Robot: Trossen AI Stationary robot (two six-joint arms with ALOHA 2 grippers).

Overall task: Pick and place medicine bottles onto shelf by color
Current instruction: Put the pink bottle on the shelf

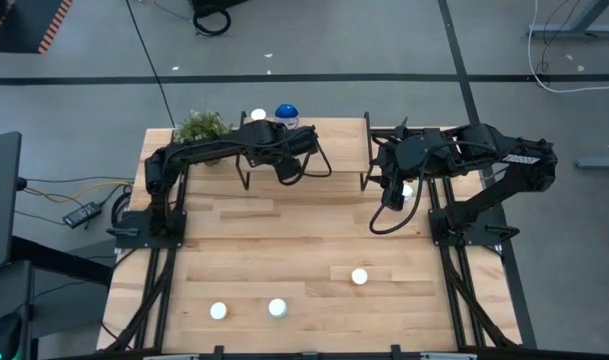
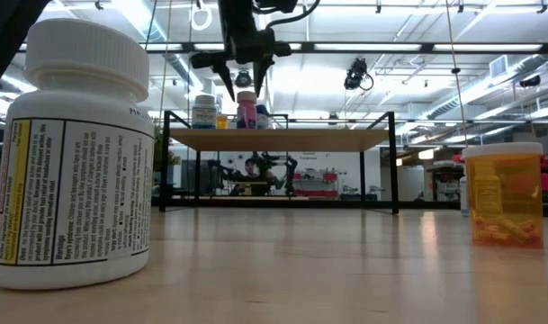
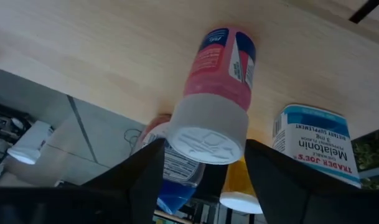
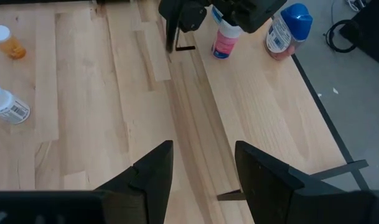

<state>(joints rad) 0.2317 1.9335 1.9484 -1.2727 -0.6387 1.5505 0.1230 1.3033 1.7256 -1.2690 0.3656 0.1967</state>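
Observation:
A pink medicine bottle (image 2: 247, 110) with a white cap (image 3: 208, 134) stands upright on the shelf (image 2: 274, 139), toward its left end. My left gripper (image 2: 244, 81) is open above it, one finger on each side of the cap, apart from it. Beside the pink bottle on the shelf stand a blue-lidded bottle (image 4: 287, 28), a Melatonin bottle (image 3: 313, 143) and an orange one (image 3: 239, 186). My right gripper (image 4: 201, 168) is open and empty over the shelf's right end (image 1: 392, 195). Three white-capped bottles (image 1: 277, 308) stand on the table's near part.
A green potted plant (image 1: 202, 128) stands at the far left, beside the shelf. In the low view a large white bottle (image 2: 71, 153) stands close on the left and an orange bottle (image 2: 503, 193) on the right. A white cap (image 1: 408, 190) shows beneath the right arm.

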